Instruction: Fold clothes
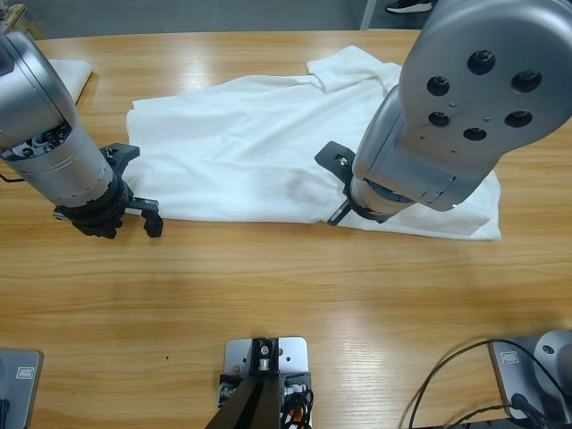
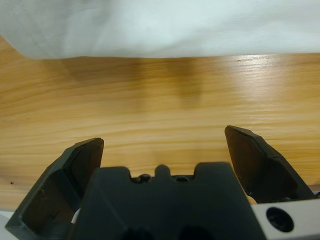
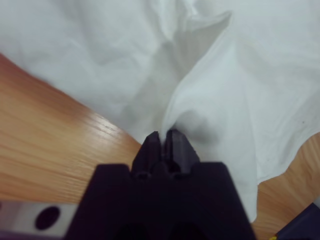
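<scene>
On the counter [image 1: 268, 295] the T-shirt [image 1: 241, 152] lies mostly unfolded; right pincer [image 3: 163, 137] pinches its hem, left pincer [image 2: 165, 150] gapes empty beside it, folding barely begun.

1 white T-shirt [image 1: 259, 147], 1 smaller white cloth [image 1: 73, 73], 2 hands, 1 table [image 1: 295, 286]

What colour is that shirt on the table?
Plain white T-shirt, no print; the high view shows it best.

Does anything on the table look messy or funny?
The white T-shirt lies crumpled and skewed, one sleeve flipped at the far edge. The right gripper pinches a fold into a peak. A second white cloth sits in the far corner.
</scene>
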You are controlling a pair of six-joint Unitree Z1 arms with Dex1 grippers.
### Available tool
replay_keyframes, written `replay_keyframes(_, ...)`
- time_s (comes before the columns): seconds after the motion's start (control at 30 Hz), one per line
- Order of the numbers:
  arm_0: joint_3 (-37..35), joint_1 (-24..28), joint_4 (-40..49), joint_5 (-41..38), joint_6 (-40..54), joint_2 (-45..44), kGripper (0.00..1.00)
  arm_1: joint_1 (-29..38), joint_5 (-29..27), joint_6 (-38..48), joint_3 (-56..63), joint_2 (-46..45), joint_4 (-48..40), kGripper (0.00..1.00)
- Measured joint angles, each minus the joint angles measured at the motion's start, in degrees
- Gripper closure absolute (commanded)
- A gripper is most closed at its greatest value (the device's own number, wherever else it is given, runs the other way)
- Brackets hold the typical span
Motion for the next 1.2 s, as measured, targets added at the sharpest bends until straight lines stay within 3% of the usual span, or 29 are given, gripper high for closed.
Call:
replay_keyframes(0.23,0.0,0.0,0.0,0.0,0.0,0.1,0.041,0.0,1.5,1.3,-2.3,-6.5,5.1,0.0)
replay_keyframes(0.33,0.0,0.0,0.0,0.0,0.0,0.4,0.041,0.1,4.2,6.1,-3.7,-12.7,7.2,0.188)
replay_keyframes(0.4,0.0,-0.1,0.0,0.0,0.0,0.4,0.041,-0.7,4.9,10.3,-3.4,-16.8,8.1,0.229)
replay_keyframes(0.5,0.0,-0.3,0.0,0.0,-0.2,0.4,0.041,-10.6,7.9,14.6,3.2,-21.7,6.0,0.234)
replay_keyframes(0.63,0.0,-0.5,0.0,0.0,-1.0,0.4,0.041,-30.6,17.3,17.1,20.5,-25.7,-7.4,0.239)
replay_keyframes(0.77,0.0,-0.7,0.1,0.0,-1.2,0.4,0.041,-43.9,24.7,18.0,31.5,-25.7,-17.9,0.239)
replay_keyframes(0.97,0.0,-0.9,0.1,0.0,-1.3,0.4,0.041,-51.2,30.0,18.0,33.7,-25.7,-21.8,0.269)
replay_keyframes(1.2,0.0,-1.0,0.1,0.0,-1.3,0.4,0.041,-52.1,33.9,20.0,34.0,-25.6,-25.0,0.268)
